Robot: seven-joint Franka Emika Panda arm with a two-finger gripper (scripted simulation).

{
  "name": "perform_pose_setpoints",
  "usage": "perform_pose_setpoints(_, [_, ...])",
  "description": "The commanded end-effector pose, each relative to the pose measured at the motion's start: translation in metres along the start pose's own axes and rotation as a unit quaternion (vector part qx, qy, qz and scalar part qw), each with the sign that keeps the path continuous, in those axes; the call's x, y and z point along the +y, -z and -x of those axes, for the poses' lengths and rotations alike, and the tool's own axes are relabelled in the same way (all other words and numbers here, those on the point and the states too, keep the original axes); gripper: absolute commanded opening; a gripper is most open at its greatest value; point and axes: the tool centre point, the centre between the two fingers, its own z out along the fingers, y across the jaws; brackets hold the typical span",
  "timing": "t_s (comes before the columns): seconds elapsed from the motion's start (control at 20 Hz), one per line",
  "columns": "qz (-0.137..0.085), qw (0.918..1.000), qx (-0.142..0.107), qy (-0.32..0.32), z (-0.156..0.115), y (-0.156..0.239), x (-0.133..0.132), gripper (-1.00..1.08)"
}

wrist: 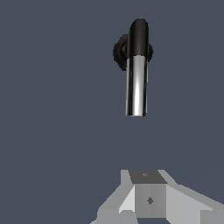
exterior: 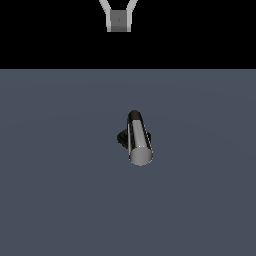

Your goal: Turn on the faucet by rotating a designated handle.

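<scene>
The faucet stands on the grey floor in the middle of the exterior view. Its black ridged base (exterior: pixel 121 138) is mostly hidden behind the handle (exterior: pixel 138 140), a shiny silver bar whose flat round end faces the camera. In the wrist view the handle (wrist: pixel 136 87) runs from the black elbow (wrist: pixel 138 37) over the round base (wrist: pixel 119 52). My gripper (exterior: pixel 119 27) hangs high at the top of the exterior view, well away from the faucet and holding nothing. In the wrist view only its grey lower parts (wrist: pixel 148 192) show, apart from the handle's end. Whether the jaws are open or shut is unclear.
A flat grey floor (exterior: pixel 60 200) surrounds the faucet on all sides. Behind it the background is black. No other objects are in view.
</scene>
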Motion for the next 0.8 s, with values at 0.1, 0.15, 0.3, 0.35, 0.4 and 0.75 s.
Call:
perform_pose_setpoints(0.1, [0.000,1.0000,-0.003,0.004,-0.006,-0.038,-0.001,-1.00])
perform_pose_setpoints(0.15, [0.000,1.0000,-0.003,0.005,-0.008,-0.047,-0.001,-1.00])
perform_pose_setpoints(0.3, [0.000,1.0000,-0.005,0.007,-0.012,-0.071,-0.002,-1.00])
perform_pose_setpoints(0.35, [0.000,0.9999,-0.006,0.008,-0.013,-0.079,-0.002,-1.00])
perform_pose_setpoints(0.4, [0.000,0.9999,-0.007,0.009,-0.015,-0.087,-0.003,-1.00])
perform_pose_setpoints(0.75, [0.000,0.9998,-0.011,0.015,-0.025,-0.142,-0.004,-1.00])
